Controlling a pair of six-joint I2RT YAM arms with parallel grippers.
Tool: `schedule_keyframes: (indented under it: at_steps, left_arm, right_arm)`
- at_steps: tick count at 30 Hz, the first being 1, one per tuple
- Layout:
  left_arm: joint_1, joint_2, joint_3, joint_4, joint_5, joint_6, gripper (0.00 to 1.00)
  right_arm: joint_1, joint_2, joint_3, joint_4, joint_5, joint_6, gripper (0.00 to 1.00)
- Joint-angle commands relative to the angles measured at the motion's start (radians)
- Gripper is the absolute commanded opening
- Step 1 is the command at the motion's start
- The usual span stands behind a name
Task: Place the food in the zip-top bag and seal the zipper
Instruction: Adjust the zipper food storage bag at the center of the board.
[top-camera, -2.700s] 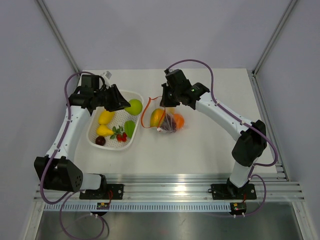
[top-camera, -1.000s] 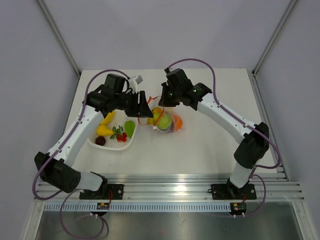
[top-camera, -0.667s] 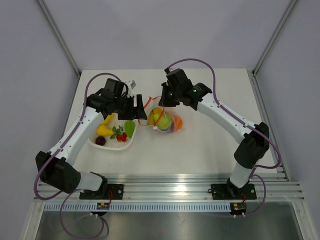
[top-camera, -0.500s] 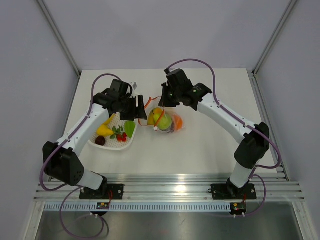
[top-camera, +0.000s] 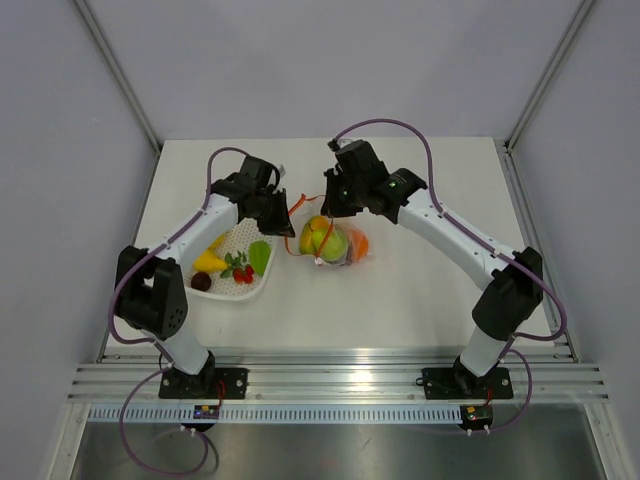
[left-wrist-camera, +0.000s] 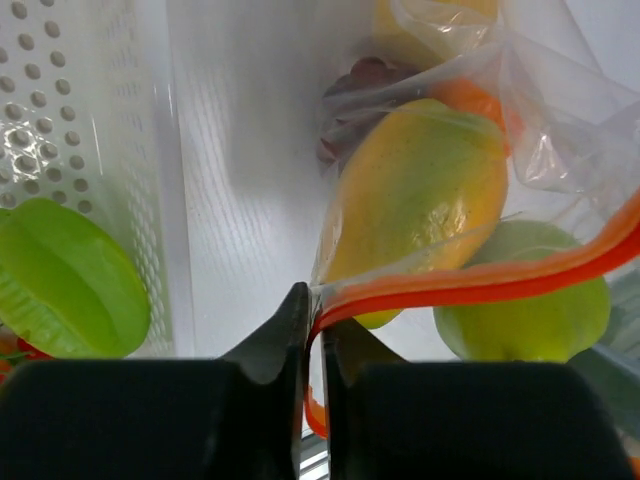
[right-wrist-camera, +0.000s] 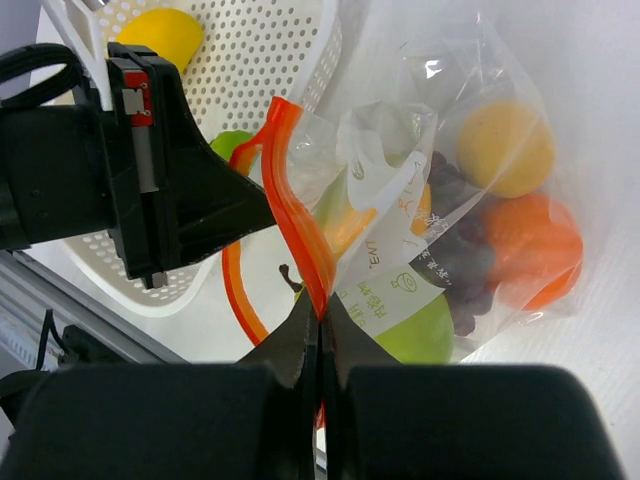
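White table (top-camera: 420, 290), beside basket (top-camera: 230, 242): zip-top bag (top-camera: 335, 245) partly loaded, zipper (left-wrist-camera: 480, 280) unsealed, pinched by left gripper (left-wrist-camera: 312, 330) and right gripper (right-wrist-camera: 322, 315); fruit (top-camera: 258, 256) left inside basket.

The green apple (top-camera: 335, 244) is no longer at the far corner of the white basket (top-camera: 226, 243) under the left gripper (top-camera: 284, 214). It now lies inside the zip-top bag (top-camera: 345, 255), beside the mango (top-camera: 314, 235). The left arm has swung right, away from the basket, its elbow folding in nearer its base. After hanging just beside the bag's mouth, its fingers (left-wrist-camera: 272, 345) are now pressed together on the left end of the zipper (left-wrist-camera: 480, 281). The bag now looks fuller.
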Motion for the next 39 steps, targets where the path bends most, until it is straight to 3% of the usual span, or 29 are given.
schedule_keyframes:
  at_steps: [1, 3, 6, 9, 16, 19, 25, 29, 34, 36, 39]
  left_arm:
    - [0.004, -0.011, 0.088, 0.051, 0.054, -0.020, 0.00]
    - [0.003, -0.019, 0.133, 0.052, 0.120, -0.053, 0.00]
    - [-0.008, -0.011, 0.315, 0.022, 0.206, -0.095, 0.00]
    - [-0.023, -0.001, 0.452, 0.003, 0.231, -0.127, 0.00]
    - [-0.029, 0.126, 0.375, -0.017, 0.269, -0.129, 0.00]
    - [-0.029, 0.153, 0.359, -0.022, 0.294, -0.130, 0.00]
    - [-0.029, 0.118, 0.483, -0.081, 0.294, -0.127, 0.00]
    - [-0.029, 0.073, 0.446, -0.029, 0.306, -0.191, 0.00]
    - [-0.029, 0.029, 0.336, 0.093, 0.299, -0.319, 0.00]
    - [-0.029, 0.035, 0.334, 0.115, 0.303, -0.342, 0.00]
    - [-0.029, 0.036, 0.331, 0.133, 0.280, -0.377, 0.00]
  right_arm:
    - [-0.020, -0.055, 0.026, 0.014, 0.015, -0.050, 0.00]
    - [-0.044, -0.032, 0.063, -0.021, 0.027, -0.068, 0.00]
    - [-0.070, -0.006, 0.257, -0.122, 0.114, -0.108, 0.00]
    - [-0.070, -0.010, 0.320, -0.167, 0.154, -0.134, 0.02]
    - [-0.089, 0.085, 0.178, -0.098, 0.151, -0.098, 0.00]
    - [-0.123, 0.163, 0.227, -0.148, 0.165, -0.094, 0.00]
    - [-0.143, 0.106, 0.375, -0.182, 0.180, -0.147, 0.04]
    - [-0.144, 0.111, 0.413, -0.190, 0.188, -0.174, 0.16]
    - [-0.144, -0.010, 0.281, -0.072, 0.070, -0.187, 0.74]
    - [-0.144, -0.062, 0.209, -0.012, 0.047, -0.185, 0.81]
    - [-0.144, -0.136, 0.155, 0.002, 0.017, -0.196, 0.83]
